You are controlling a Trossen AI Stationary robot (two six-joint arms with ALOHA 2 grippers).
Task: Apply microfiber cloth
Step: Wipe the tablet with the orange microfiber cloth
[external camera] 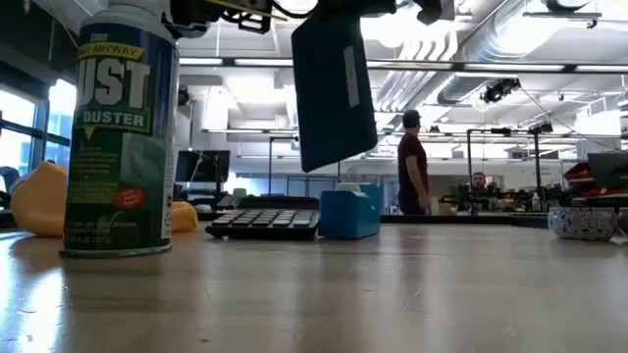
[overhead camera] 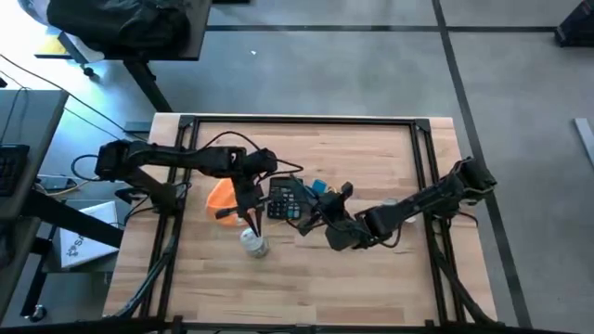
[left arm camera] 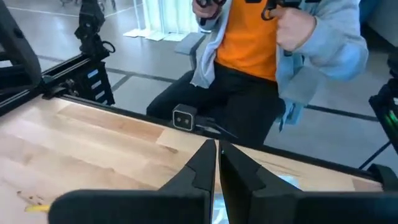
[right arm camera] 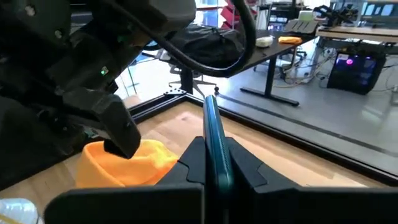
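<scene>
Item: my right gripper (right arm camera: 210, 163), fingers clamped on a thin dark teal flat panel (right arm camera: 211, 134), held edge-up above the table near the calculator. In the low view the same panel (external camera: 332, 83) hangs clear of the wooden tabletop (overhead camera: 371, 278).

Item: my left gripper (left arm camera: 217, 163), fingers pressed together with nothing between them, poised over the near-left middle of the table, above the green-labelled duster spray can (external camera: 120, 132).

Item: soft bright orange microfiber cloth (overhead camera: 223, 195), bunched in a heap on the tabletop just left of the black keyed calculator (overhead camera: 284, 199). Neither gripper touches it.

Item: small blue box-shaped object (external camera: 349, 213), beside the calculator on the far side from the cloth.

Status, as I judge it: the panel is lifted and presented, but the cloth is not yet picked up. Remaining: open my left fingers, take the cloth, bring it to the panel and wipe.
</scene>
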